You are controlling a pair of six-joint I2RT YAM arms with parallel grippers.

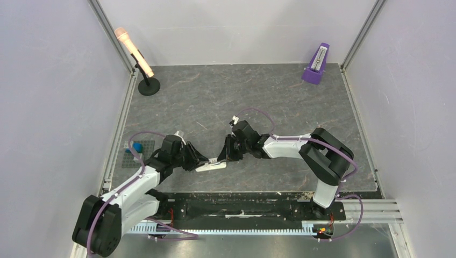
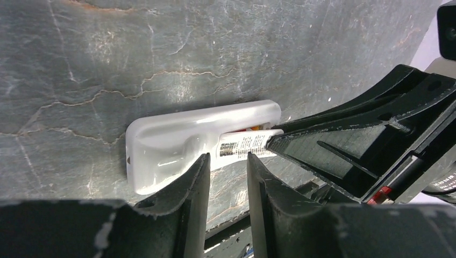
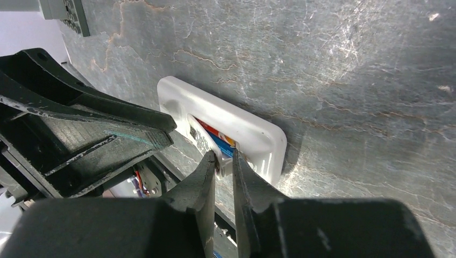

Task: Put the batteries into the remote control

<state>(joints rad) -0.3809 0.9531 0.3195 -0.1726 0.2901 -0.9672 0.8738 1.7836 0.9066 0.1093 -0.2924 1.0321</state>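
Black fingers (image 2: pixel 188 185) of the left claw (image 2: pixel 228 159) partly open, with a clear gap between them and nothing clamped; tips at the near long edge of the remote control (image 2: pixel 177 141), contact hard to judge. Right claw (image 3: pixel 224 157) barely parted, just a narrow slit; tips down at the lip of the battery bay (image 3: pixel 200 119), something small and pale between them, pinched or merely touched impossible to tell.

Remote control flat on the grey, stone-patterned tabletop (image 1: pixel 215 102), back up, bay partly uncovered, near the front edge and directly between the two claws. Inside the bay, the batteries (image 3: pixel 214 133): red-orange and blue wrapping seen from the right wrist; tilted over the bay, the battery cover, its printed white label seen from the left wrist, with the right claw's tip right against the end of that label.

Left arm (image 1: pixel 134 185) stretched low from the near left corner toward the centre, wrist angled down. Right arm (image 1: pixel 290 146) folded at the elbow on the right, forearm pointing leftward, wrist tipped down toward the remote. Claws facing each other, almost meeting over the handset.

Well apart at the back: microphone (image 1: pixel 132 48) on a stand in the left corner, purple metronome (image 1: pixel 317 65) in the right.
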